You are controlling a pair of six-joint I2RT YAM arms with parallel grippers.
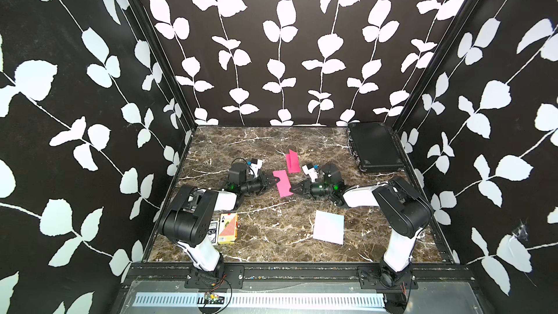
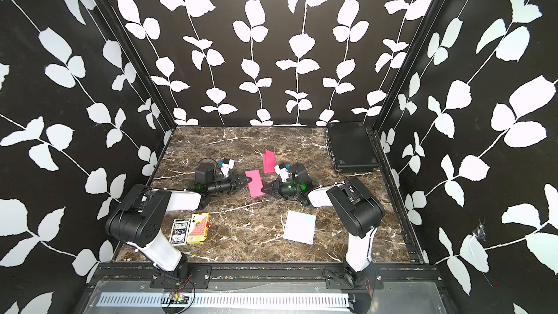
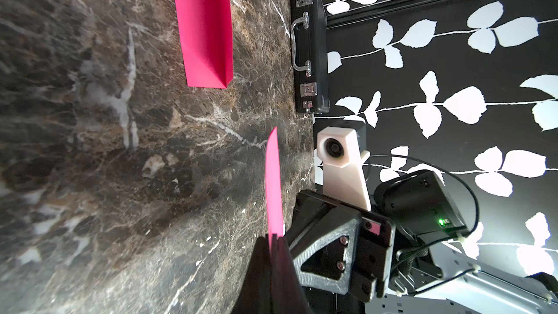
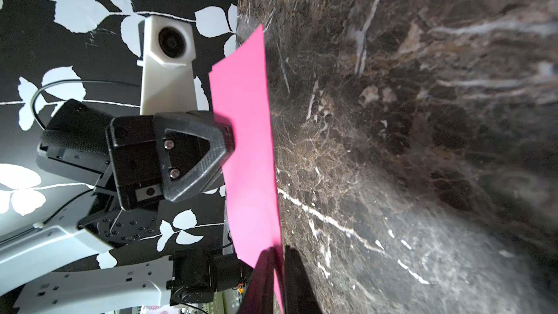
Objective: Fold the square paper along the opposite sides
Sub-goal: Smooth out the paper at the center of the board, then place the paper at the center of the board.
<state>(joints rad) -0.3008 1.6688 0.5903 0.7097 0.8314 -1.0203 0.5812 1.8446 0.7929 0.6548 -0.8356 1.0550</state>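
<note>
My left pincer (image 1: 274,182) is clamped on the left edge of the pink paper (image 1: 282,184). My right pincer (image 1: 291,190) grips the opposite edge, near its front corner. The sheet is held between them over the middle of the surface (image 1: 271,246). A folded pink piece (image 1: 292,163) lies just behind. Open marble runs forward to the white sheet (image 1: 329,226), and the black case (image 1: 373,146) sits well apart.
</note>
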